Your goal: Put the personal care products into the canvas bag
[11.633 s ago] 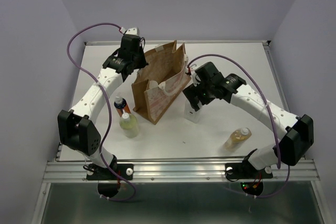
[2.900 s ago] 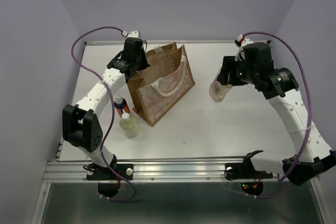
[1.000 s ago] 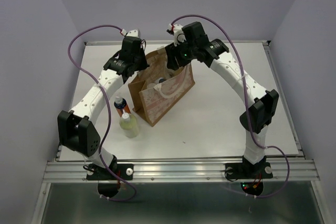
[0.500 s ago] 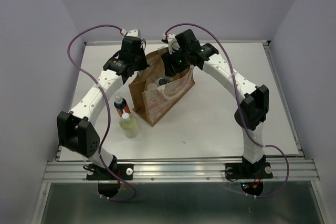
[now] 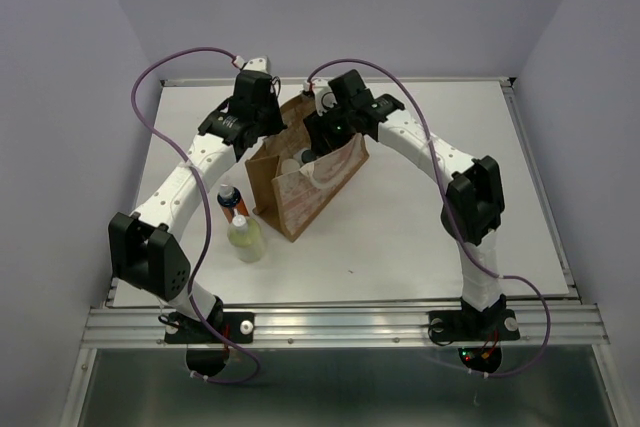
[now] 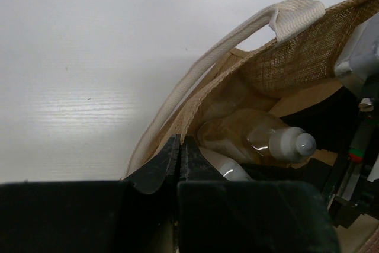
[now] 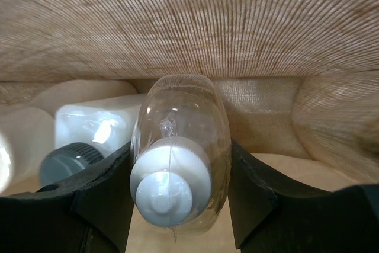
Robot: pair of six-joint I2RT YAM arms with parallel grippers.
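The canvas bag (image 5: 312,172) stands upright at the table's middle left. My left gripper (image 5: 266,129) is shut on the bag's back rim (image 6: 195,111) and holds the mouth open. My right gripper (image 5: 323,137) is inside the bag's mouth, shut on the amber bottle (image 7: 180,140) with a white cap, which also shows in the left wrist view (image 6: 284,143). The white square bottle (image 7: 95,125) with a dark cap lies in the bag beside it. The orange bottle (image 5: 230,201) and the pale yellow-green bottle (image 5: 246,238) stand on the table left of the bag.
The bag's cream strap handle (image 6: 225,48) arches over the rim beside my left fingers. The bag's woven wall (image 7: 189,22) is close ahead of my right gripper. The white table (image 5: 430,217) has raised edges at the back and sides.
My right arm has carried the amber bottle from the table into the bag's mouth. My left gripper has kept its hold on the rim.
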